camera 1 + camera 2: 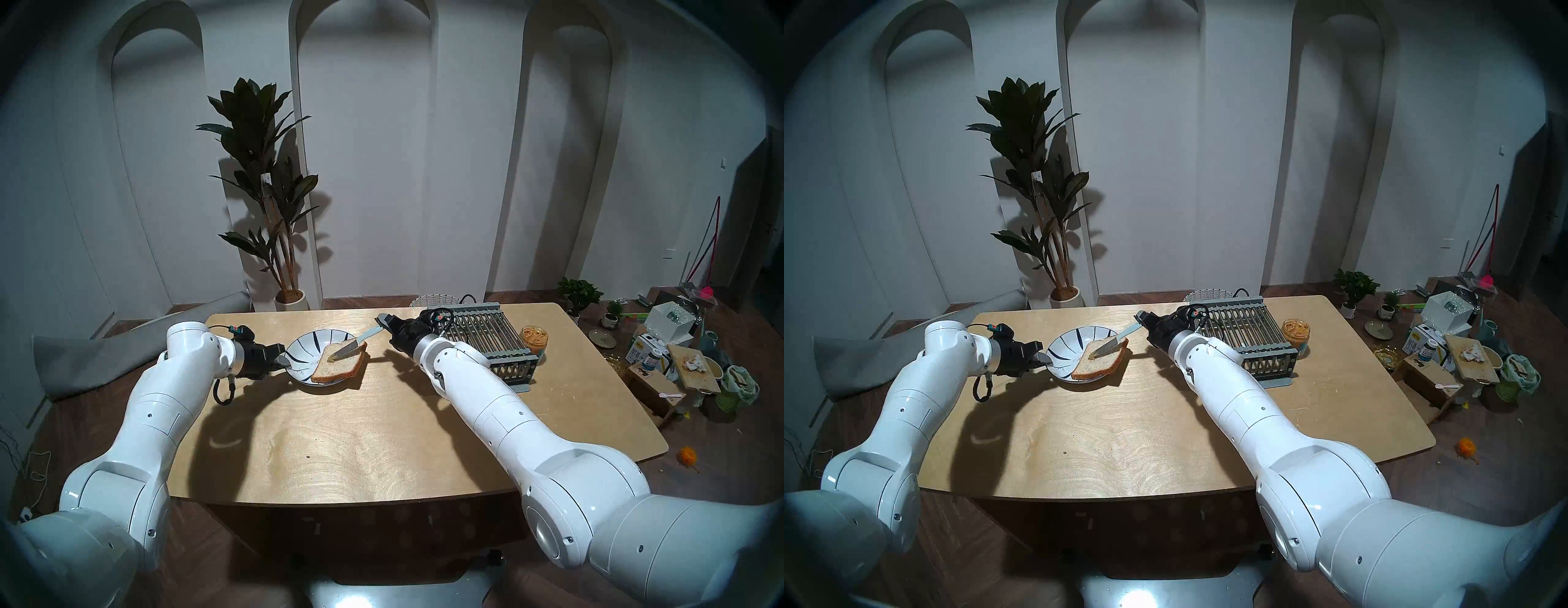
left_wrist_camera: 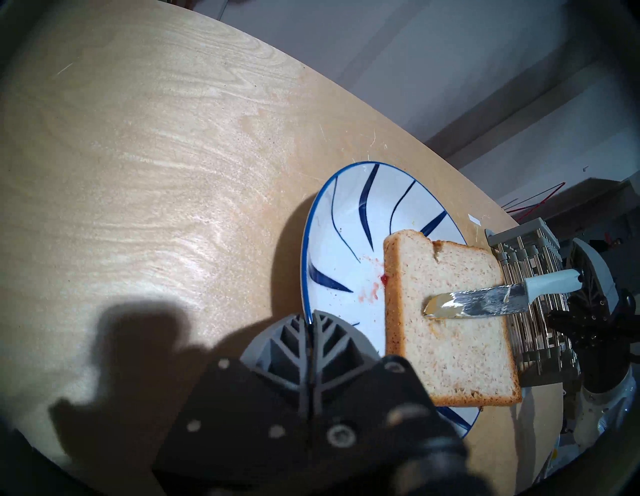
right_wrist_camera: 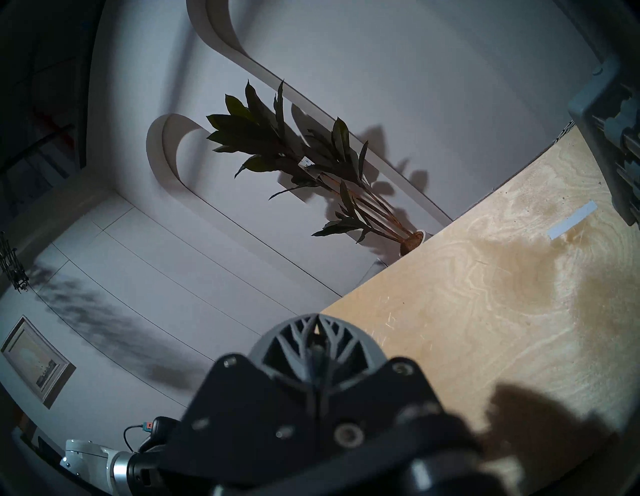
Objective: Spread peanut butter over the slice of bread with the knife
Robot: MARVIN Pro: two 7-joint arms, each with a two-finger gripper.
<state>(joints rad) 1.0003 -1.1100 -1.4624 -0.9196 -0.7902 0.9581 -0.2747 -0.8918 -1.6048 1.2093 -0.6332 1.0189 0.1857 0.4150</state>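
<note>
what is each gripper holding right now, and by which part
The right gripper holds the knife by its pale handle, blade on the bread. The left gripper is shut on the plate rim.

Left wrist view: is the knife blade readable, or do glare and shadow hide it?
Left wrist: knife sharp, glare streaks on its blade above the slice of bread; gripper shadow falls on bare table. Head views: dim, bent by fisheye, blade small.

White arched wall panels [image 1: 360, 148], a tall potted plant [image 1: 263, 182], dark wood floor [image 1: 721, 467], dim light.
</note>
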